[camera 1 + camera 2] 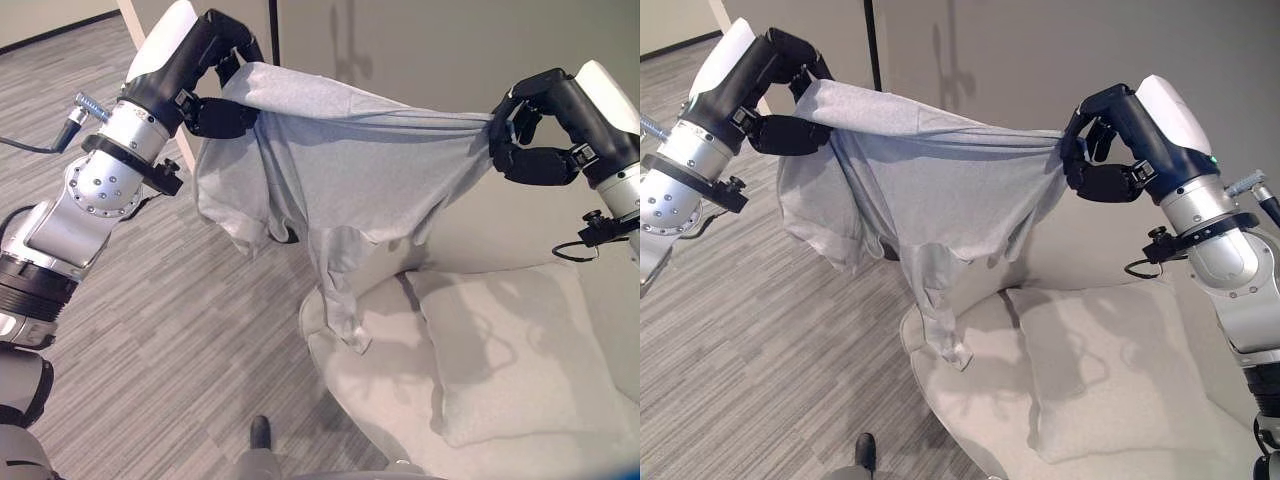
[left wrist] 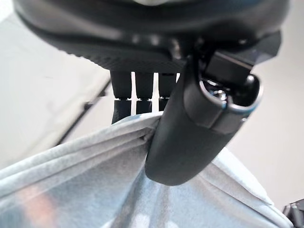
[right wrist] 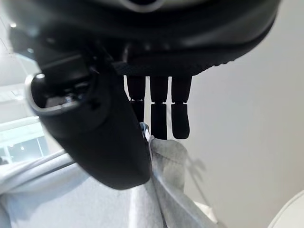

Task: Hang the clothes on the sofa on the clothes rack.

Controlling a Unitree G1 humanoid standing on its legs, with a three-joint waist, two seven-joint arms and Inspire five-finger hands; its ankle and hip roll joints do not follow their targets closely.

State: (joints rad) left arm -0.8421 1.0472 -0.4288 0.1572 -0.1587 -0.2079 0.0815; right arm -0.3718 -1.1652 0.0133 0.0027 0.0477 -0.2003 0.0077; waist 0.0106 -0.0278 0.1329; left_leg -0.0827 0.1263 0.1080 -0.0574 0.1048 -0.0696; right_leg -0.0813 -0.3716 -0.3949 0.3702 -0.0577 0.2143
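A: L hand pose?
B: Raised, fingers + thumb pinching one top corner of grey shirt.
A: R hand?
B: Same height, pinching other corner. Shirt stretched between, hem hanging above sofa front edge.

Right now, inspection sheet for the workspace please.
Surface: pale sofa with a cushion on the seat.
Job's things: grey garment stretched in the air between both hands, one end hanging toward the sofa; clothes rack: nothing seen.
Clutter: nothing seen.
Hands: left hand and right hand each pinch an edge of the garment.
Cables: black cables on the robot's arms.
Surroundings: grey striped carpet floor, plain wall behind.
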